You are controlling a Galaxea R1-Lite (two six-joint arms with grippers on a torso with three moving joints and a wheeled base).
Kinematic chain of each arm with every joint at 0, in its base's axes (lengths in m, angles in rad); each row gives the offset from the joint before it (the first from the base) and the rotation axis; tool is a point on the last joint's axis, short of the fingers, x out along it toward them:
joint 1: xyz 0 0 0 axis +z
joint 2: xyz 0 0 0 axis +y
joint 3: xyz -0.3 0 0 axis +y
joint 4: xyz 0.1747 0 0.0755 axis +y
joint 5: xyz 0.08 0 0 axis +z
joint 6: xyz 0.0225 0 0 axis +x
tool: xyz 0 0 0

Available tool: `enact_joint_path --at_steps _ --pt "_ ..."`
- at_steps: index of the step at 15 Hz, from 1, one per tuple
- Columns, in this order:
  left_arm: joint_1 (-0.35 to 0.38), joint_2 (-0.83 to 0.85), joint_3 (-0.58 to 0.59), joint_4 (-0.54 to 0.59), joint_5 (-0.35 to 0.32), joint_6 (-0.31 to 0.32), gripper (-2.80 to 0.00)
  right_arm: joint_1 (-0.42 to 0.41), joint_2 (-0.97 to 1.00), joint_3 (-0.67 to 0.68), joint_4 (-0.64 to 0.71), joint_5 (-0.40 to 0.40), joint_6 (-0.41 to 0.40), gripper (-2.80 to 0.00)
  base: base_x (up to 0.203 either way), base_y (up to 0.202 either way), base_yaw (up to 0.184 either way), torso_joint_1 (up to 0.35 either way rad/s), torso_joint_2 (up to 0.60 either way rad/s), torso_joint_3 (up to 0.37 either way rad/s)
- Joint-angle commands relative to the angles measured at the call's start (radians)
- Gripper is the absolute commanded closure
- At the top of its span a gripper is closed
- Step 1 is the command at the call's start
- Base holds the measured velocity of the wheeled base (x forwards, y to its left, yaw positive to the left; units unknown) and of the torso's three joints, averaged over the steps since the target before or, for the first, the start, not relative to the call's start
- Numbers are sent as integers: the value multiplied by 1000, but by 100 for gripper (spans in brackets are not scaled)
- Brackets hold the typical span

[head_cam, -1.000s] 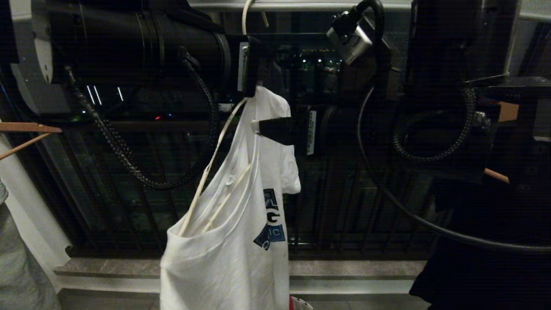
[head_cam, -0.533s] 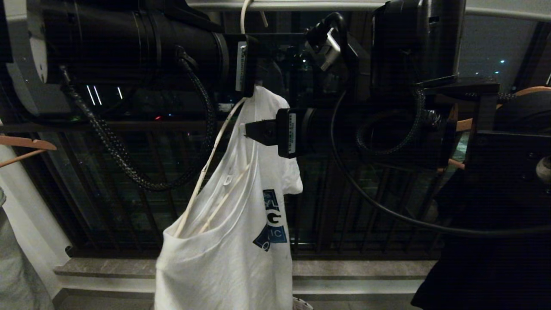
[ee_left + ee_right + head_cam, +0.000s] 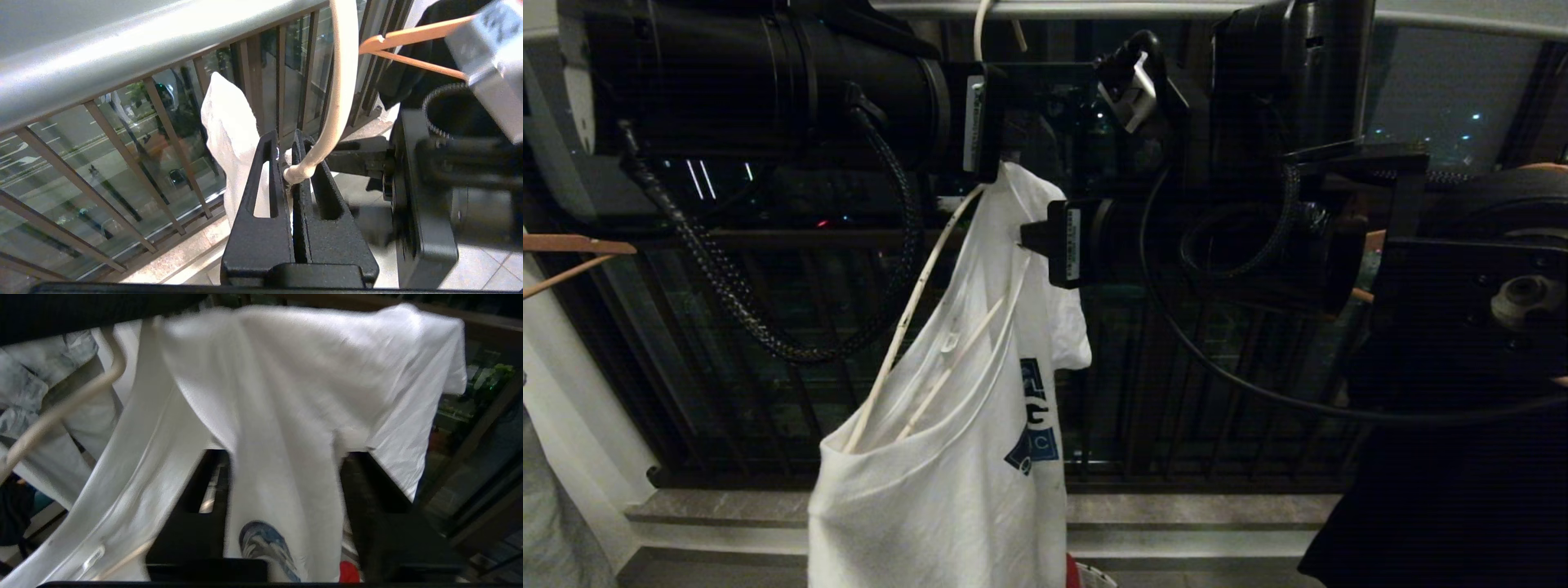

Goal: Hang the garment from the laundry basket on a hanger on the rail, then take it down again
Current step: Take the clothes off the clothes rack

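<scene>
The garment (image 3: 964, 490), a white T-shirt with a blue logo, hangs bunched on the thin white hanger (image 3: 915, 318). The hanger's hook goes up over the pale rail (image 3: 1094, 8) at the top of the head view. My left gripper (image 3: 286, 136) is shut on the hanger's twisted neck (image 3: 302, 171), just under the rail. My right gripper (image 3: 1023, 237) reaches in from the right at the shirt's shoulder. In the right wrist view its jaws (image 3: 286, 455) stand apart, with a hanging fold of the shirt (image 3: 286, 396) between them. I cannot make out the laundry basket.
The dark barred balcony railing (image 3: 1176, 392) runs behind the shirt. Brown wooden hangers (image 3: 572, 245) stick in from the left, and a black garment (image 3: 1445, 490) hangs at the right. A grey garment hangs at the lower left. Something red (image 3: 1072, 572) peeps out below the hem.
My right arm has swung in leftward and its jaws have narrowed around the shirt's shoulder fold. The shirt's lower part has swayed slightly left. My left gripper has kept its hold.
</scene>
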Motion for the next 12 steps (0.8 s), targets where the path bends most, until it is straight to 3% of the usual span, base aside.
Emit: enact_joint_path --at_steps 1,12 --pt "0 -2 1 1 1 1 0 -7 3 -32 1 -1 0 0 0 0 0 0 0 0" --pt "0 -12 15 0 1 2 0 -91 80 -217 63 -1 -1 0 0 0 0 0 0 0"
